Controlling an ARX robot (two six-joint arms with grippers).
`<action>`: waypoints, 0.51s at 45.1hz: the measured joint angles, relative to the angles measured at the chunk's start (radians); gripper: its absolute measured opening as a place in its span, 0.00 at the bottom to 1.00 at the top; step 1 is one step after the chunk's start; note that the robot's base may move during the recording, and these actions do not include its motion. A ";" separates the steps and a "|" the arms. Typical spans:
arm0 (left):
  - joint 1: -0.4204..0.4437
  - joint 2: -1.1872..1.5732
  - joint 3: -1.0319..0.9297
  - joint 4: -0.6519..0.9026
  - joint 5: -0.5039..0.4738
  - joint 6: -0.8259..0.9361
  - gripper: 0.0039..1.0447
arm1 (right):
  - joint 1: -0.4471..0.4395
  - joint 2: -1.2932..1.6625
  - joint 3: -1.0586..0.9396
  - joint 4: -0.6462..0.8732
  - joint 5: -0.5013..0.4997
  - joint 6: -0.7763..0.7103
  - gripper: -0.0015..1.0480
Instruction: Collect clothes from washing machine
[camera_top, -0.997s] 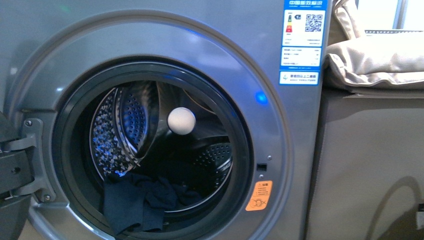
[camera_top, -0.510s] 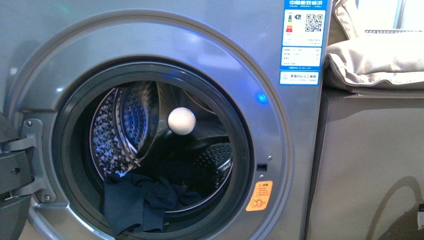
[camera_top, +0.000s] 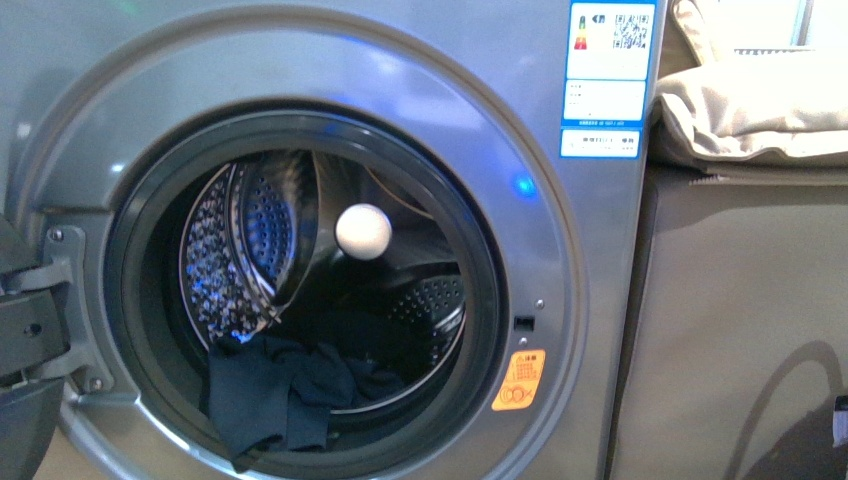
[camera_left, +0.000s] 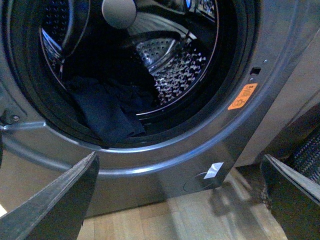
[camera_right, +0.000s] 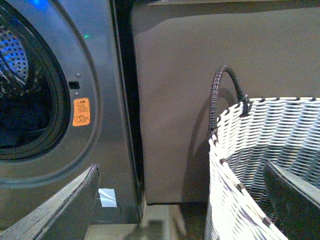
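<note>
The grey washing machine fills the front view, its door swung open at the left edge. The dark navy clothes lie crumpled at the drum's lower left, hanging over the rim. They also show in the left wrist view. My left gripper is open and empty, low in front of the machine's base, apart from the clothes. My right gripper is open and empty, to the right of the machine, over the rim of a white wicker basket. Neither gripper shows in the front view.
A white ball sits inside the perforated drum. A beige sofa side with a cushion on top stands right of the machine. The basket has a dark handle. Wood floor lies below.
The front view has shifted slightly: the machine's label and drum opening sit a little higher in the picture. The clothes have not moved.
</note>
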 joint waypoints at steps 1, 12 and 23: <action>-0.003 0.035 0.011 0.020 -0.004 0.005 0.94 | 0.000 0.000 0.000 0.000 0.000 0.000 0.93; -0.019 0.426 0.165 0.130 -0.049 0.038 0.94 | 0.000 0.000 0.000 0.000 0.000 0.000 0.93; -0.043 0.633 0.323 0.143 -0.079 0.074 0.94 | 0.000 0.000 0.000 0.000 0.000 0.000 0.93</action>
